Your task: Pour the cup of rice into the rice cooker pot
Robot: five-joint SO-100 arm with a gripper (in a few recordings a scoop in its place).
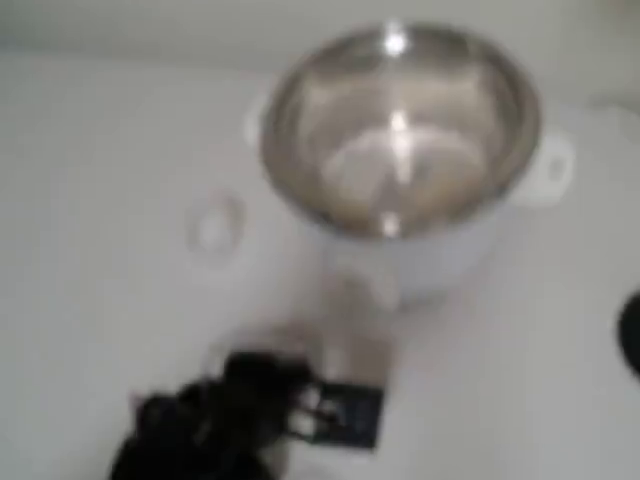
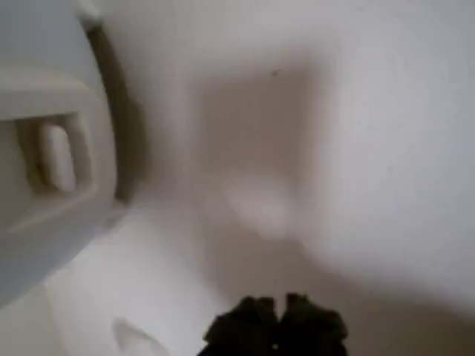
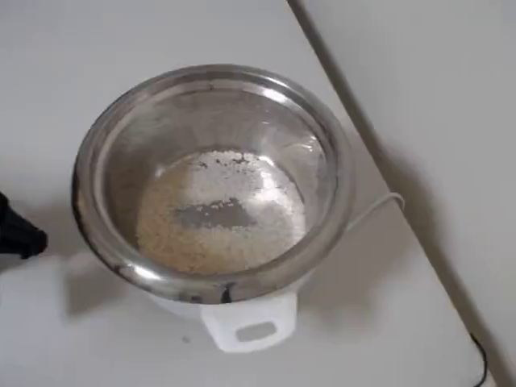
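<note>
The rice cooker pot (image 3: 97, 145), shiny silver in a white casing with small handles, holds a flat layer of pale rice (image 3: 218, 214) on its bottom. In the blurred fixed view the pot (image 1: 300, 110) stands at the top centre, with rice (image 1: 375, 165) as a pale patch inside. A small clear cup (image 1: 215, 225) stands on the table to its left, apart from the arm; its contents are too blurred to tell. My black gripper (image 1: 320, 405) hovers in front of the pot. The wrist view shows the gripper (image 2: 276, 326) shut on nothing, with the pot's casing (image 2: 44, 222) at the left. In the overhead view the gripper's tip (image 3: 18, 232) pokes in at the left edge.
A white cord (image 3: 379, 205) runs from the pot toward the table's right edge (image 3: 379, 153), which crosses the overhead view diagonally. A dark object (image 1: 630, 335) sits at the right border of the fixed view. The tabletop is plain white.
</note>
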